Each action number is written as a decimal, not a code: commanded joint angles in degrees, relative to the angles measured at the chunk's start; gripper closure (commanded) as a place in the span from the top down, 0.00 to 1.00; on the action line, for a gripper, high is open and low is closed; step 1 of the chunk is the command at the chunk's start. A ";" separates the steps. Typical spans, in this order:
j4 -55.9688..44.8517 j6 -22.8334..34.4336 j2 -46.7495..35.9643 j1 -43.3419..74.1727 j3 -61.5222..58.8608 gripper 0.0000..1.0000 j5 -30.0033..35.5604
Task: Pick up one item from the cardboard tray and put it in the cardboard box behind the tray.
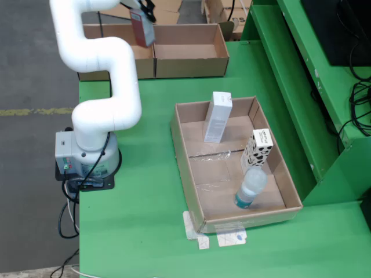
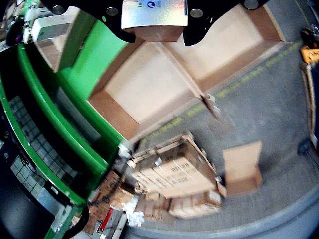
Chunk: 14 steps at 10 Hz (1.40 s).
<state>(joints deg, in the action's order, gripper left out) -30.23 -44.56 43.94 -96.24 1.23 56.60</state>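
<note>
The gripper point(image 1: 142, 13) is clamped on a red carton point(image 1: 142, 30) above the far box's point(image 1: 191, 58) divider; released here, it might straddle it.

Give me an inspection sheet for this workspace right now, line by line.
Surface: green table, tape scraps by the tray's front corner.
Job's things: tray holds a white carton, spotted carton and bottle; box behind.
Clutter: black equipment and tangled cables on the green shelf at right, loose boxes and plastic on the floor behind.
Hand: hand shut on a red-sided carton above the box.
Cables: black leads at the arm base; more at the right edge.
Surroundings: concrete floor, stacked boxes.
</note>
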 commanded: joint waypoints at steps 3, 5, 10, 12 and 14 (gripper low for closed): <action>-1.47 0.59 -11.61 -1.95 19.06 0.00 -0.23; -8.29 2.77 2.37 -4.41 -1.23 0.00 -0.36; -0.77 5.53 7.04 -7.93 -1.23 0.00 -0.61; 0.22 6.01 7.06 -7.11 -1.23 0.00 -0.42; 0.53 6.45 7.27 -6.08 -1.23 0.00 -0.12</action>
<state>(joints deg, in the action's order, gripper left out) -30.49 -38.75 52.64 -103.00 1.66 56.86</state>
